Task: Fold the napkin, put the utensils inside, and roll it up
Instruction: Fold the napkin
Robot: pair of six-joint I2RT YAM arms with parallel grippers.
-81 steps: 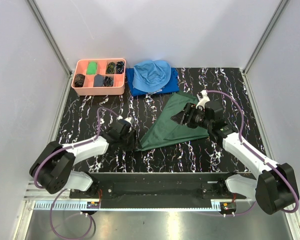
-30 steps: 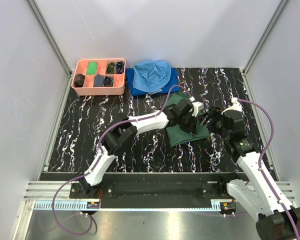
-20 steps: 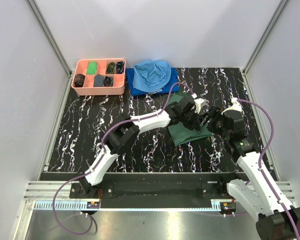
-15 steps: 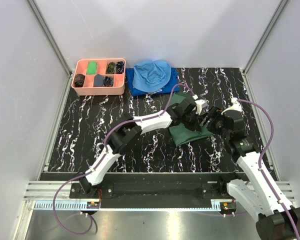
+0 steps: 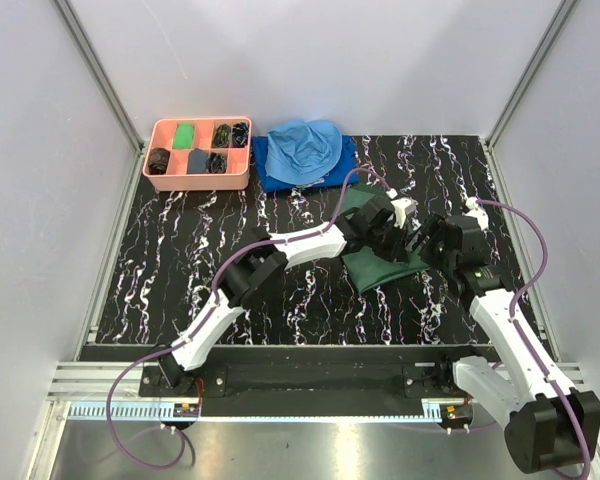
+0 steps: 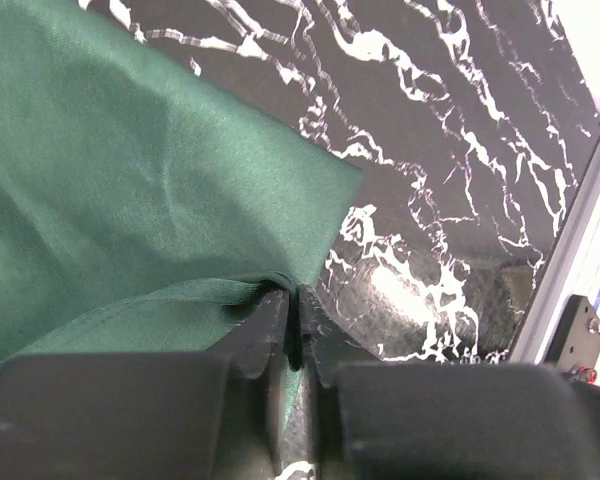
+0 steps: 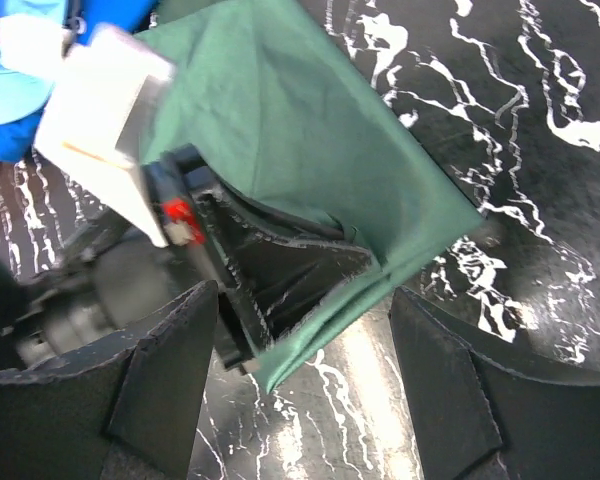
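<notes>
The dark green napkin [image 5: 378, 266] lies folded over on the black marbled table, right of centre. My left arm reaches across to it. My left gripper [image 5: 397, 237] is shut on a folded edge of the napkin [image 6: 130, 190], pinched between the fingertips [image 6: 292, 298] just above the table. My right gripper [image 5: 426, 241] is open and empty, close to the right of the left one. In the right wrist view its fingers [image 7: 165, 375] straddle the napkin's [image 7: 300, 120] near corner and the left gripper [image 7: 270, 275]. The utensils are out of view.
A pink compartment tray [image 5: 151, 178] with small dark items stands at the back left. A light blue cloth [image 5: 305, 147] lies on a royal-blue cloth [image 5: 276, 179] at the back centre. White walls close in three sides.
My left arm has swung from the left across to the right, carrying the napkin's edge over so the cloth is folded smaller. My right gripper has backed off to the right, open.
</notes>
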